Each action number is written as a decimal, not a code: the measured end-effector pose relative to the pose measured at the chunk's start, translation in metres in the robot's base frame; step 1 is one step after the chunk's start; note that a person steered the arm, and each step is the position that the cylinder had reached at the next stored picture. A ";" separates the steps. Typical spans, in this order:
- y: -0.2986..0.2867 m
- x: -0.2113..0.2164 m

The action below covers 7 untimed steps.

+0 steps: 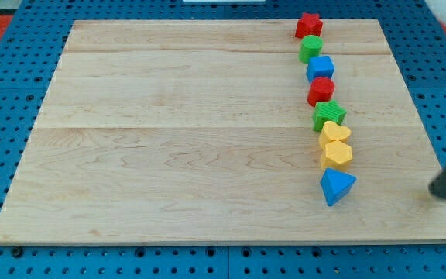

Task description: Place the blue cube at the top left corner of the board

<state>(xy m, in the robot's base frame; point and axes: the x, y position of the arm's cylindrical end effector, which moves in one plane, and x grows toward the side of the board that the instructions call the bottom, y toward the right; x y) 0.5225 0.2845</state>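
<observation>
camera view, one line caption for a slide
Blue cube third in a column of eight blocks; my tip waits far right.

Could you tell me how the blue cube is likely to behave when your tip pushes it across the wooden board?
The blue cube looks rigid and flat-bottomed, so it should slide, not roll. It touches the green cylinder and red block, so both may shift. My tip is far off, at the view's right.

Blue cube (320,68): small, solid blue, sits flat on wooden board (184,132), slightly rotated so one corner faces view's bottom. Lies in view's upper right part of board, third from top in column of blocks. Touches green cylinder (310,49) above and red block (320,91) below. Well apart from board's top left corner. Nothing on top of it, fully visible
</observation>
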 end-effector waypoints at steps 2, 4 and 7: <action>-0.015 -0.173; -0.108 -0.185; -0.281 -0.223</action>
<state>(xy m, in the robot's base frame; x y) 0.2992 0.0032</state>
